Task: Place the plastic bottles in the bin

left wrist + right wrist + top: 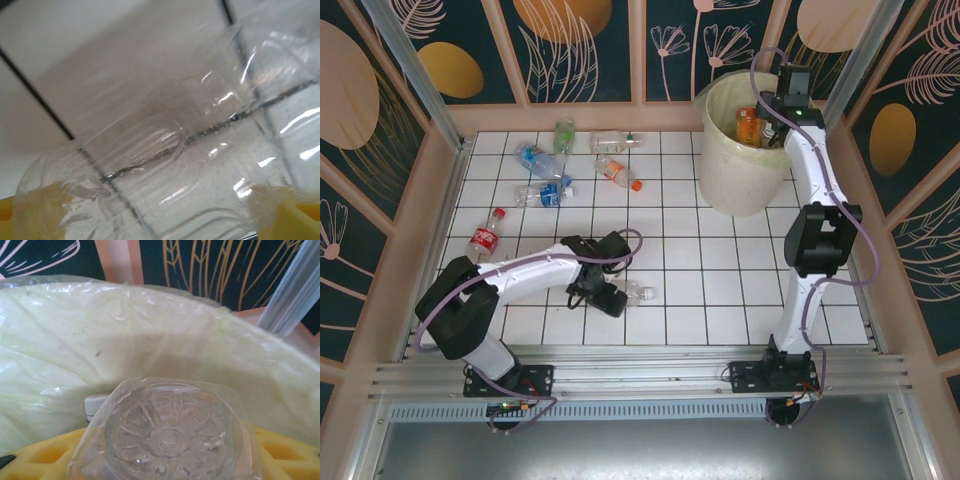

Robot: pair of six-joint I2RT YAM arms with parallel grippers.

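Plastic bottle (165, 150), clear, unlabelled: on its side between the left fingers (302, 220), a yellow tip at either flank; clamped or merely astride, cannot tell. Black grid lines of the white tiled surface (720, 300) visible through its wall. Position: midway across the surface, toward the front edge; open tiles to its right and beyond it, left arm alongside on the left.

Square-based bottle (170, 435): clear, base toward the wrist camera, grasped between the right fingers (40, 457), over the open mouth of the bin (725, 185) by its right-hand rim. Pale green liner (100, 340) just behind. Orange-labelled bottle (748, 125) already inside.

Bin: far right of the surface, near the back rail (520, 118); bare tiles in front and to its left.

Loose on the surface, far-left group:
- green-labelled bottle (564, 135) and green-capped clear bottle (618, 141), just beside the far edge
- blue-labelled bottle (542, 160)
- orange-capped bottle (617, 172)
- small blue-labelled bottle (545, 195)

Red-labelled bottle (485, 240): apart from the group, near the left edge.
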